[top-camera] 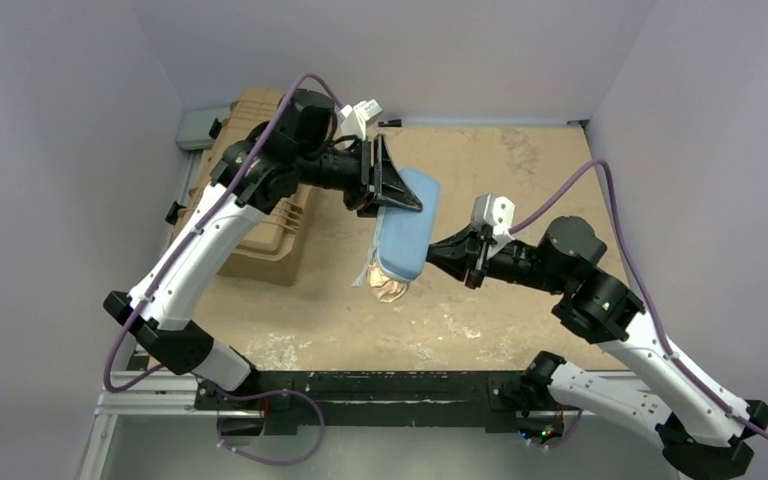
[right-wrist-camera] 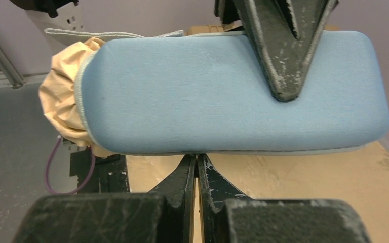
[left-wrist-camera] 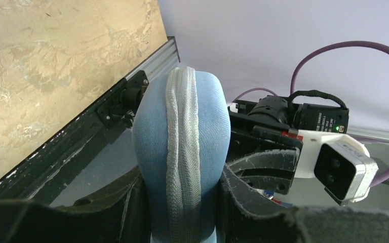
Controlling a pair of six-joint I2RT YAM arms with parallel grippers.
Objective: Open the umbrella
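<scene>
The umbrella sits inside a light-blue fabric sleeve (top-camera: 408,230), held above the table. Only its bunched pale beige cloth (top-camera: 388,288) pokes out of the sleeve's near end; it also shows in the right wrist view (right-wrist-camera: 61,96). Shaft and handle are hidden. My left gripper (top-camera: 400,195) is shut across the sleeve's far half, with the sleeve (left-wrist-camera: 182,131) squeezed between its fingers (left-wrist-camera: 243,202). My right gripper (top-camera: 438,248) is shut, its tips (right-wrist-camera: 196,158) pinching the seam along the side edge of the sleeve (right-wrist-camera: 233,91).
A tan ribbed hard case (top-camera: 260,200) lies at the back left of the table (top-camera: 540,180), under the left arm. Grey walls close in the left, back and right sides. A black rail (top-camera: 380,385) runs along the near edge.
</scene>
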